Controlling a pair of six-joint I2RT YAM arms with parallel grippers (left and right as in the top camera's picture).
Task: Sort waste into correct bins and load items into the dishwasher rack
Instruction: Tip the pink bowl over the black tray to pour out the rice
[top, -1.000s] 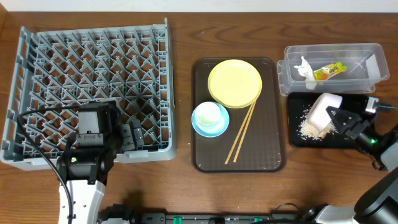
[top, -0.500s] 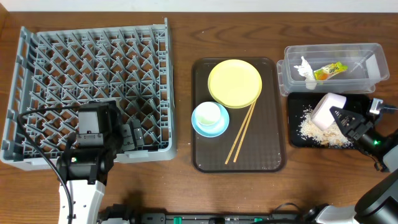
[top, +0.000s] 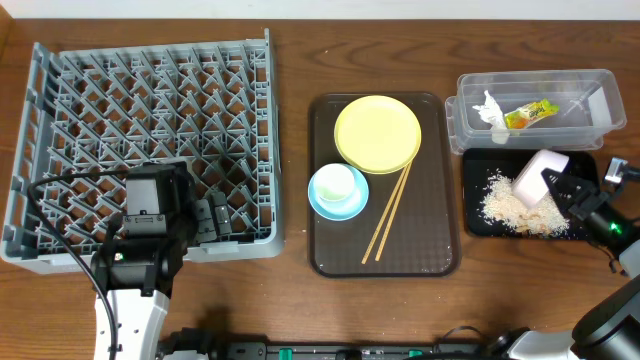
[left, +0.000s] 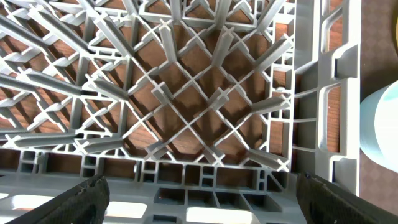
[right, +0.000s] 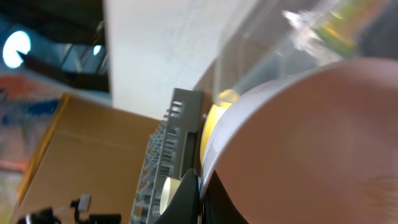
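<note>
My right gripper (top: 556, 186) is shut on the rim of the pinkish-white bowl (top: 538, 175) and holds it tilted over the black tray (top: 475, 165), where rice scraps (top: 503, 202) lie in a heap. In the right wrist view the bowl (right: 311, 137) fills the lower right of the frame, its rim pinched between the fingers (right: 200, 186). The clear tub (top: 530, 78) holds the white tissue (top: 488, 110) and the yellow-green wrapper (top: 530, 113). The yellow plate (top: 377, 133), the light blue bowl (top: 337, 200) with the white cup (top: 335, 183) inside, and the chopsticks (top: 388, 215) lie on the brown tray. My left gripper (top: 208, 216) is open and empty over the grey rack's (top: 150, 100) front edge.
The brown serving tray (top: 430, 235) sits between the rack and the bins. The left wrist view shows the rack's lattice (left: 205, 93), my open fingers (left: 199, 199) and the blue bowl's edge (left: 382, 124) at the right. Bare wooden table surrounds everything.
My right gripper has moved right and slightly back with the pinkish-white bowl, and more rice scraps now lie on the black tray. The left arm has not moved.
</note>
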